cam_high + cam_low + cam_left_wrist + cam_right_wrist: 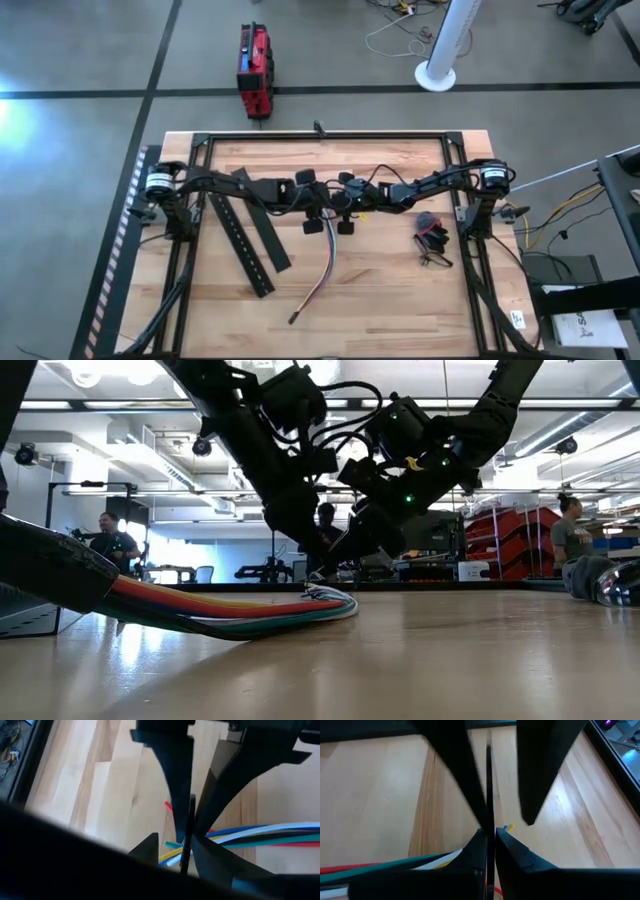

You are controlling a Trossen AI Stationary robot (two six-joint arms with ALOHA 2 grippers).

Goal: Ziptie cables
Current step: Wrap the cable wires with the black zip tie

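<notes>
The cables (322,275) are a bundle of blue, green, white, yellow and red wires lying on the wooden table, also seen in the low view (250,610). Both grippers meet above the bundle's far end, pointing down. A thin black ziptie strip (489,790) runs between them. My right gripper (489,837) is shut on the strip. My left gripper (175,847) is open, with one finger on each side of the same ziptie strip (190,820). I cannot tell whether either finger touches it. The cables (265,832) pass just beyond the fingers. My right gripper pinches the thin black ziptie strip (489,820) between its two fingertips, coming from above and pointing down. The strip runs on past the fingertips, between the left gripper's fingers. It sits over the cables' far end (395,865).
Two long flat black bars, one of them slotted, lie left of the cables. A small tangle of dark wire with a red-black clip (432,242) lies to the right. A black frame (320,135) edges the table. People stand in the room behind.
</notes>
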